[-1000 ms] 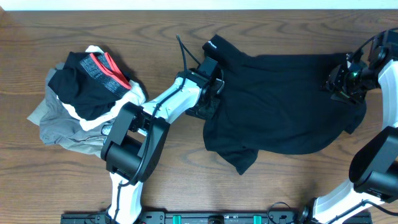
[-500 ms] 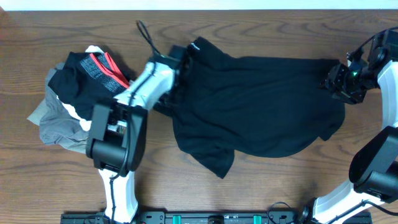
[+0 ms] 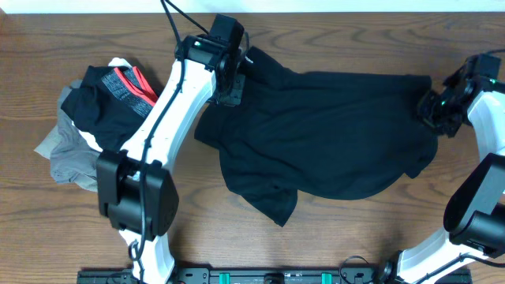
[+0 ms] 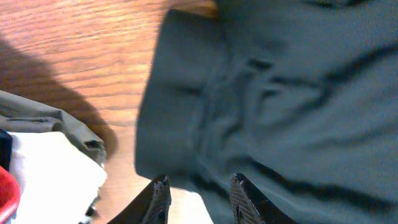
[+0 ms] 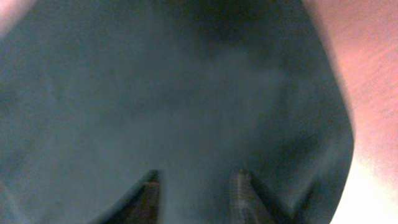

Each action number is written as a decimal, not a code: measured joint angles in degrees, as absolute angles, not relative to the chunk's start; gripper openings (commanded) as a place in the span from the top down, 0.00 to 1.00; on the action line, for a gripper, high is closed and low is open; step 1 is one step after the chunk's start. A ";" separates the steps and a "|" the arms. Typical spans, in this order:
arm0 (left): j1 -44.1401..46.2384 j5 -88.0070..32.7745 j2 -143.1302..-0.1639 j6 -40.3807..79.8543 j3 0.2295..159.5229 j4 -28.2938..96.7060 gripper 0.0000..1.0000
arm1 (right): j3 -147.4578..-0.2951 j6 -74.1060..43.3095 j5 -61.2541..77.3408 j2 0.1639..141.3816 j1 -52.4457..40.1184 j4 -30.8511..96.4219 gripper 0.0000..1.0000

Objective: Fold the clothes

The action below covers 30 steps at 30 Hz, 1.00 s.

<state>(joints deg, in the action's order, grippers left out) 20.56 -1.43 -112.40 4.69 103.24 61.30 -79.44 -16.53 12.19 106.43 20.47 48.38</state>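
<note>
A large black garment (image 3: 331, 134) lies spread across the middle of the wooden table (image 3: 355, 237), with a rumpled flap at its front left. My left gripper (image 3: 230, 79) is over its far left corner, with the jaws open. In the left wrist view the gripper (image 4: 200, 199) hovers over the garment's hem (image 4: 186, 124). My right gripper (image 3: 435, 106) is at the garment's right edge. In the right wrist view that gripper (image 5: 196, 190) has its jaws apart over black fabric (image 5: 186, 93).
A pile of clothes (image 3: 102, 118) lies at the left: a black piece with a red-striped band (image 3: 132, 87), white cloth (image 3: 118, 150) and grey cloth (image 3: 67, 162). The pile's edge (image 4: 50, 174) also shows in the left wrist view. The table's far edge is just beyond my left gripper.
The black garment was dragged left, then stayed put. My left arm swung from the garment's left side up to its far left corner. My right gripper shifted slightly right.
</note>
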 measured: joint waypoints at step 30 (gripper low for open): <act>25.19 -8.67 -106.19 4.64 103.33 67.05 0.77 | -70.11 -17.12 6.07 107.46 24.84 62.39 0.56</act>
<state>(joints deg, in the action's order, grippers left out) 25.19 -8.67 -106.19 4.64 103.33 67.05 -70.11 -17.12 6.07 107.46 24.84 62.39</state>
